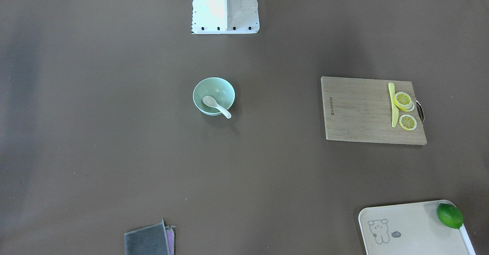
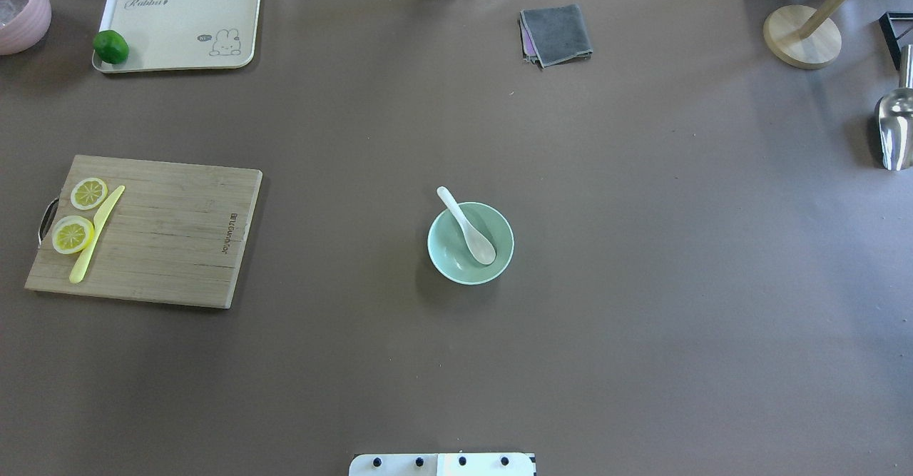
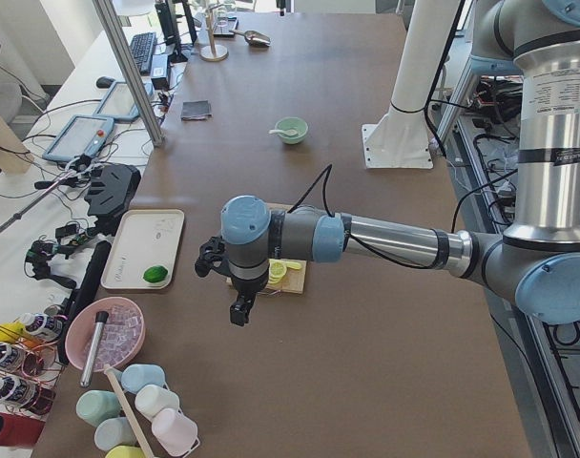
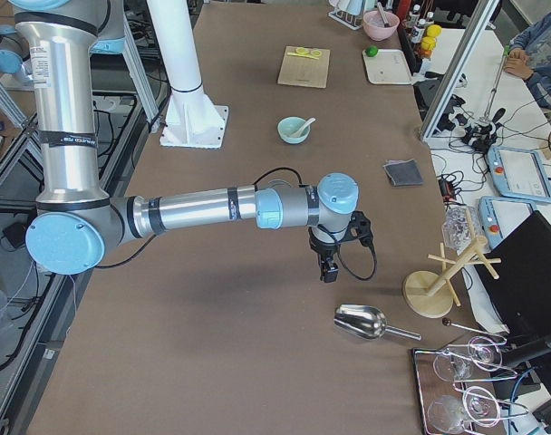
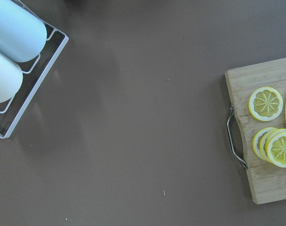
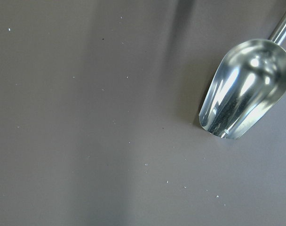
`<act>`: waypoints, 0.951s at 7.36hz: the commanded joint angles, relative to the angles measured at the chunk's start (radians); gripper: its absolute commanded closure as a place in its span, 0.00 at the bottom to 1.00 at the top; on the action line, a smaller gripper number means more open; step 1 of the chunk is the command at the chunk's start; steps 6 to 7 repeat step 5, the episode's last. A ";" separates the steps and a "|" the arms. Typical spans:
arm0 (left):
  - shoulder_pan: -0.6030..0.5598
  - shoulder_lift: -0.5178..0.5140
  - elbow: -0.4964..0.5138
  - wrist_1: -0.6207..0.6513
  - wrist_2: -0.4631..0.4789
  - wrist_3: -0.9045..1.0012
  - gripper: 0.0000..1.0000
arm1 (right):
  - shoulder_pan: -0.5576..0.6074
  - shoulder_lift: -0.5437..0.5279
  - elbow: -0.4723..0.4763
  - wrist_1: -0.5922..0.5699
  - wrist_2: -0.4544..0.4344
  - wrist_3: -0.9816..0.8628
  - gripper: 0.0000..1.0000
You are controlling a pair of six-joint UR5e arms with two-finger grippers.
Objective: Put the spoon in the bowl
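The white spoon (image 2: pixel 467 228) lay in the mint-green bowl (image 2: pixel 446 256), handle over its rim. The left pincer (image 3: pixel 239 312) and right pincer (image 4: pixel 328 271) hung well away, their opening impossible to tell.

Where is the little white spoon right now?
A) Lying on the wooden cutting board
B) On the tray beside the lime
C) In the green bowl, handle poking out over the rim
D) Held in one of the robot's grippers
C: the spoon sits with its scoop inside the bowl and its handle leaning out over the rim, in the middle of the table.
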 commanded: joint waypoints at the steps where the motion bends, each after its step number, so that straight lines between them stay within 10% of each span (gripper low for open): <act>1: -0.002 0.001 -0.009 0.000 -0.001 0.000 0.02 | 0.000 -0.006 -0.004 -0.001 0.001 0.002 0.00; 7: -0.014 0.001 -0.010 -0.001 -0.010 0.000 0.02 | 0.000 -0.003 0.012 0.000 0.003 0.002 0.00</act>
